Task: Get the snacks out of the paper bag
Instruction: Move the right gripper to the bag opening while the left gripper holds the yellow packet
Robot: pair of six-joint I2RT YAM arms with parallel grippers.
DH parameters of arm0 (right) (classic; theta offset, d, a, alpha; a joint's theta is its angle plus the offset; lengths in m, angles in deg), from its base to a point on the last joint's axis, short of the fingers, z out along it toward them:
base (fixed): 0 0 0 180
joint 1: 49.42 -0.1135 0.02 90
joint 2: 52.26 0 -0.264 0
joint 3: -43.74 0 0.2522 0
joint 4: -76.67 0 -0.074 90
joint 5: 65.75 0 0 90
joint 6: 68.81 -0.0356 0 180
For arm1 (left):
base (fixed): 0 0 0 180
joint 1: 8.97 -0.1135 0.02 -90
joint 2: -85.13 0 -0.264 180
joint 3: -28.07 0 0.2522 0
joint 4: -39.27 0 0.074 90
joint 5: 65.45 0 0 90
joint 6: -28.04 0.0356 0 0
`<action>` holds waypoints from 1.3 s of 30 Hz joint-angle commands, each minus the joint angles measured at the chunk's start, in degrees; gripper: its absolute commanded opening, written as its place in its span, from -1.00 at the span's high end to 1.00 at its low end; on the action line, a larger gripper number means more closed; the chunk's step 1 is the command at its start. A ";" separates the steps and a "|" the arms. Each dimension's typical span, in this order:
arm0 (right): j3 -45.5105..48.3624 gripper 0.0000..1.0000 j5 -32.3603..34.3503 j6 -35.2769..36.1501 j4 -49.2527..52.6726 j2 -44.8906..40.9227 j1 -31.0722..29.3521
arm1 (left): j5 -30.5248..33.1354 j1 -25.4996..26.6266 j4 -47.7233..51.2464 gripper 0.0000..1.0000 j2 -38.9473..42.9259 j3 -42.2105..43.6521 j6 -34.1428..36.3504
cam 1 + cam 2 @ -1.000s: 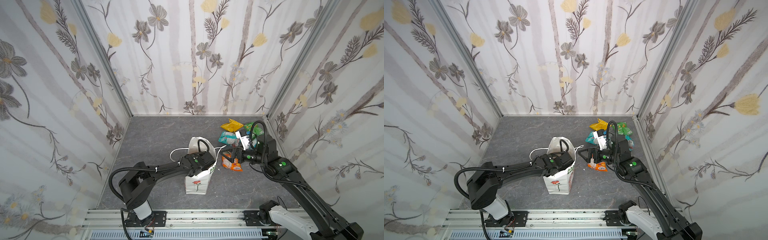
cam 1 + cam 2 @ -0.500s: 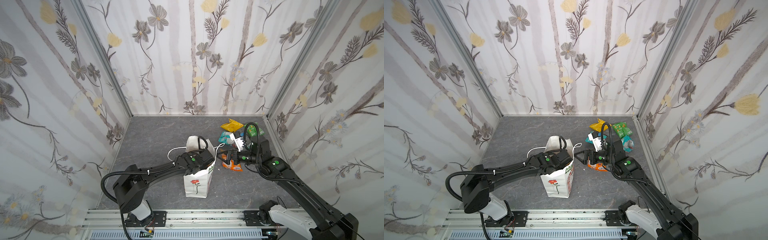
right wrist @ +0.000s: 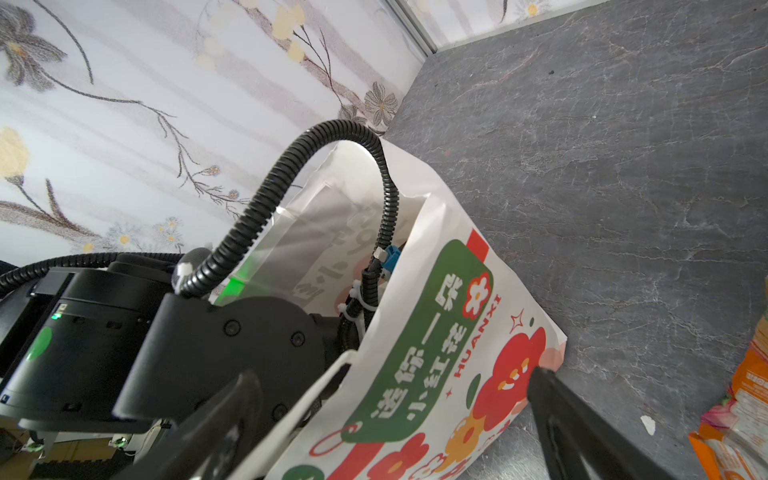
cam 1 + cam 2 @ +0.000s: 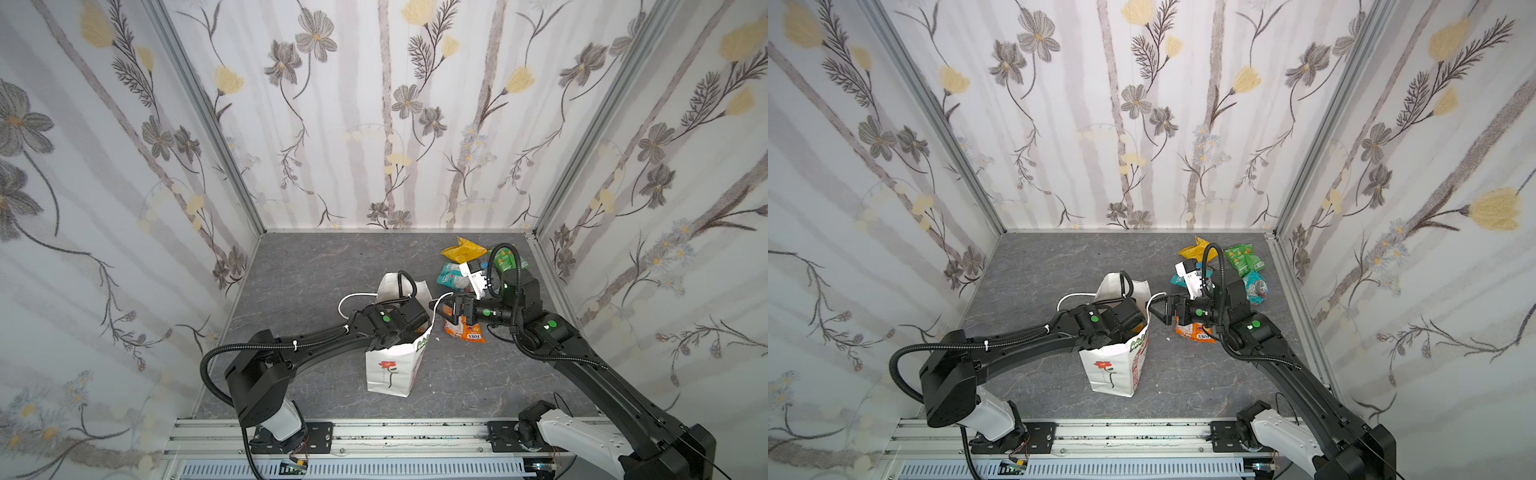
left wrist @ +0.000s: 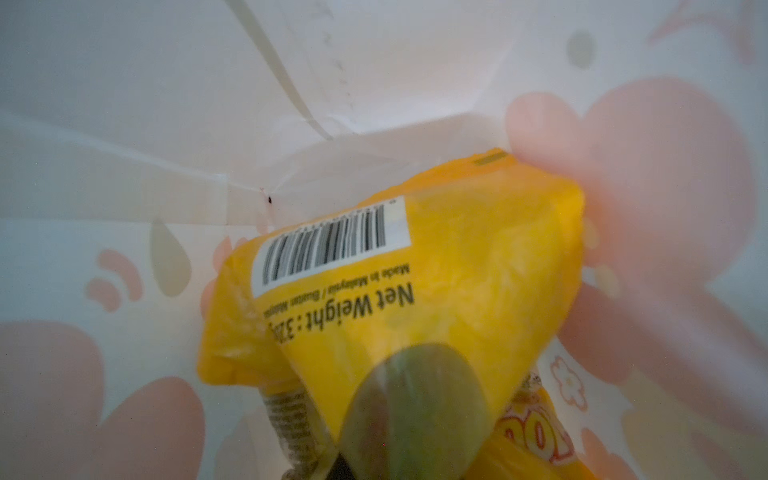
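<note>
The bag point(image 4: 390, 370) stands up near the middle of the table point(image 4: 316, 270). Inside it is an orange-yellow pack point(image 5: 436, 282). The left gripper point(image 5: 415, 374) is down in the bag, pinched tight on that pack. The right gripper point(image 4: 1158, 312) is wide open just beside the bag's top, holding nothing. Other packs point(image 4: 461, 251) lie near the back right corner.

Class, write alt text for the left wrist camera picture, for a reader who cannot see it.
A yellow-orange snack packet, barcode and "Net Weight" print facing the camera, is pinched at its near end by the left gripper, seen as one blurred finger. Around it is the inside of the white paper bag, its pink flower print showing through.
</note>
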 commanded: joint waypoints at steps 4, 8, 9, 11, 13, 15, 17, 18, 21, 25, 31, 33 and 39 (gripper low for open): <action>0.36 -0.99 2.49 0.88 -0.71 1.81 -0.39 | 2.66 0.10 -1.17 1.00 2.07 -0.43 0.17; 0.82 -0.99 3.90 1.60 0.59 1.34 -0.40 | 3.76 0.10 -0.97 1.00 4.10 -0.37 -0.05; 0.77 -0.99 3.75 1.65 0.60 1.12 -0.39 | 3.91 0.11 -1.00 1.00 4.49 -0.41 -0.05; 0.53 -0.99 2.90 1.22 0.13 0.39 -0.40 | 4.22 0.10 -0.99 1.00 5.09 -0.43 -0.04; 0.24 -0.99 3.40 1.12 0.02 -0.22 -0.40 | 4.43 0.08 -1.04 1.00 5.56 -0.51 -0.05; -0.52 -0.99 3.76 1.13 0.58 -0.48 -0.40 | 4.62 0.10 -1.07 1.00 6.13 -0.68 0.03; -1.18 -0.99 2.81 0.76 0.61 -0.72 -0.40 | 4.87 0.10 -0.86 1.00 6.70 -1.04 0.21; -1.41 -0.99 2.53 0.64 0.53 -0.87 -0.40 | 5.07 0.03 -0.83 1.00 7.03 -1.30 0.34; -1.64 -0.99 3.00 0.73 0.60 -1.26 -0.40 | 5.91 0.10 -0.49 1.00 8.16 -2.24 1.05; -1.81 -0.99 3.11 0.85 1.39 -1.31 -0.40 | 6.88 0.19 0.01 1.00 9.76 -3.65 2.07; -2.24 -0.99 3.39 0.77 1.65 -2.59 -0.39 | 8.40 0.02 0.65 1.00 11.23 -4.90 3.06; -2.50 -0.99 3.51 0.83 1.93 -2.92 -0.40 | 8.89 0.02 0.99 1.00 11.59 -5.48 3.21; -2.71 -0.99 3.90 0.84 2.44 -3.37 -0.38 | 9.37 0.00 0.48 1.00 13.10 -6.31 3.59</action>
